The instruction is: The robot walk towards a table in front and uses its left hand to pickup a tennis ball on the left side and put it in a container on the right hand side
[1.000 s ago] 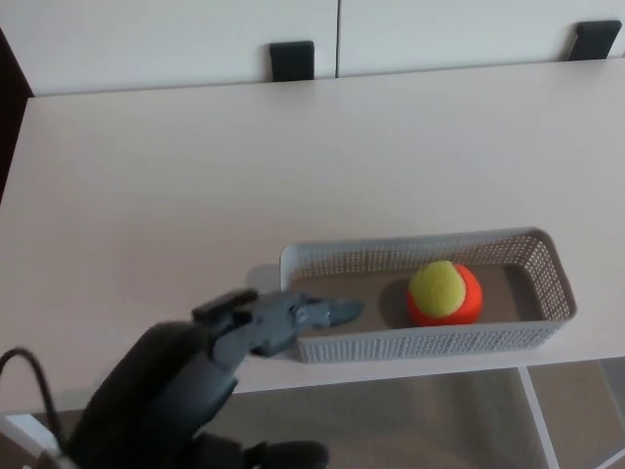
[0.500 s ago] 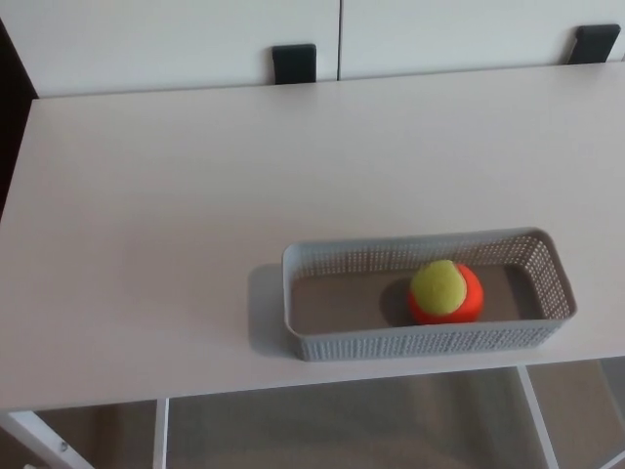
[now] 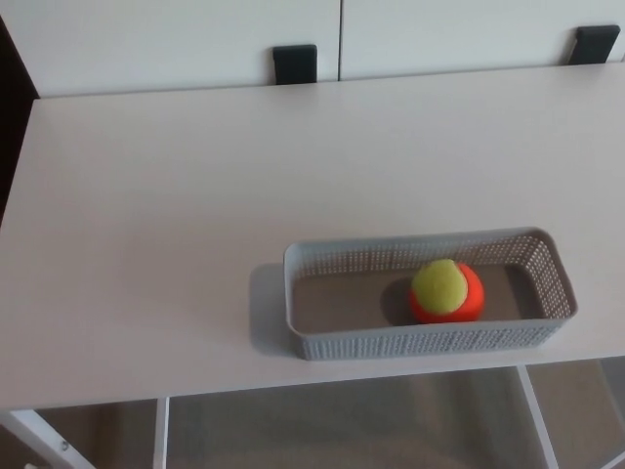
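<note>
Head view, single frame. Neither the left hand nor the right hand shows, so whether either is spread or closed cannot be told.

Nearest: grey floor [image 3: 342, 420] seen under the front edge of the bench [image 3: 176, 195]. A white leg [image 3: 161, 435] runs down at lower left, and a second slants at lower right.

On the bench, close to the front edge and right of centre: a long grey basket [image 3: 420, 341] with perforated walls, long side parallel to the edge. It sits flat, fully on the top.

The ball [image 3: 445, 291] lies inside the basket, on its floor, right of the basket's middle. Top is yellow-green, lower part orange. It seems to lie apart from both long walls, though the angle leaves this unsure.

Rest of the bench top is pale and plain, reaching back to the far edge.

Beyond the far edge: two black blocks, one near centre [image 3: 294, 63] and one at far right [image 3: 596, 41]; what they are cannot be made out. Behind them, white panels [image 3: 176, 39] with a vertical seam.
</note>
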